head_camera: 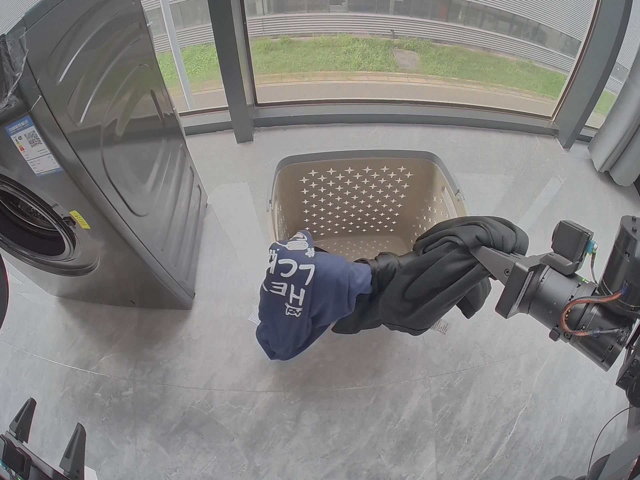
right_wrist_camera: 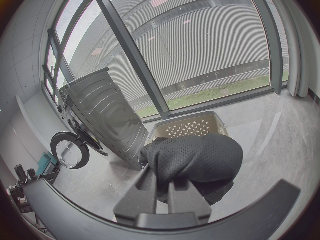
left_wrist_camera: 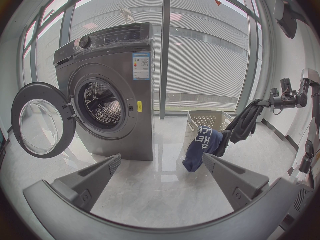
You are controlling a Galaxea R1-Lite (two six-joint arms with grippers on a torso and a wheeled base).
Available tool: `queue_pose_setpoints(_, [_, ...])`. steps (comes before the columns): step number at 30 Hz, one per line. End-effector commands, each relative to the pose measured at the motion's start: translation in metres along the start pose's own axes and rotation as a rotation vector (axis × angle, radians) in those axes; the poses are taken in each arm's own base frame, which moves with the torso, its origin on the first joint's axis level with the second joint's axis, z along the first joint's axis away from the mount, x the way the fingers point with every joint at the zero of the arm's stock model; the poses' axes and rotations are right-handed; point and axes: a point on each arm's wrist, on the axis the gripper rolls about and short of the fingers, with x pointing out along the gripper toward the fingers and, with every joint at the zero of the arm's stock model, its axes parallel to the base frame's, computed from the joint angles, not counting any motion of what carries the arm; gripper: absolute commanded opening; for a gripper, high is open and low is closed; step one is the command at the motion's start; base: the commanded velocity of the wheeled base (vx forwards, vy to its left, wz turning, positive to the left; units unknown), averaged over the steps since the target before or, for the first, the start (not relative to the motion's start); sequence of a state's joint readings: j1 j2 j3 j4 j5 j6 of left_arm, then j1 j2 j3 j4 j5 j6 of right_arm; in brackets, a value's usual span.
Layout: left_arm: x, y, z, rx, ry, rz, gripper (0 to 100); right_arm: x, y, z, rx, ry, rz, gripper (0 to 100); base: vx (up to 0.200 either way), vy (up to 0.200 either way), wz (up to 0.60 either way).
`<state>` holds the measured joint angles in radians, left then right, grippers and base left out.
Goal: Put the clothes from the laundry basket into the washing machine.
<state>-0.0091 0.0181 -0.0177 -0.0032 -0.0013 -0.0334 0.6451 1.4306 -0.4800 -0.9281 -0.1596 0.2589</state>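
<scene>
The washing machine [head_camera: 100, 168] stands at far left with its round door [left_wrist_camera: 41, 119] swung open and the drum mouth [left_wrist_camera: 101, 102] unobstructed. The left gripper [head_camera: 47, 438] sits low on that same side, fingers spread and holding nothing. Further right, a navy printed T-shirt [head_camera: 307, 295] hangs before the near rim of the beige laundry basket [head_camera: 367, 161], caught up with the black garment [head_camera: 440, 268] beside it (whether its hem touches the floor cannot be told). The right gripper [head_camera: 487, 258] is clamped on the black garment's upper fold. The bundle's long axis runs crosswise, trailing from the right gripper toward the machine. In my judgement the drum lies well to the left of the load, so the carry must go leftward.
</scene>
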Motion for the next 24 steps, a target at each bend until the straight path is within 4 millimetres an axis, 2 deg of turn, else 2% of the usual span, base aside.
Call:
queue_pose_setpoints(1, [-0.0001,0.0002,-0.0049,0.0,0.0,0.0,100,0.0004,0.0005,-0.0004,0.0,0.001,0.002,0,0.0,0.2,0.0])
queue_pose_setpoints(24, [0.0001,0.0002,-0.0052,0.0,0.003,0.001,100,0.0008,0.005,0.0027,0.005,-0.014,0.035,0,0.0,0.2,0.0])
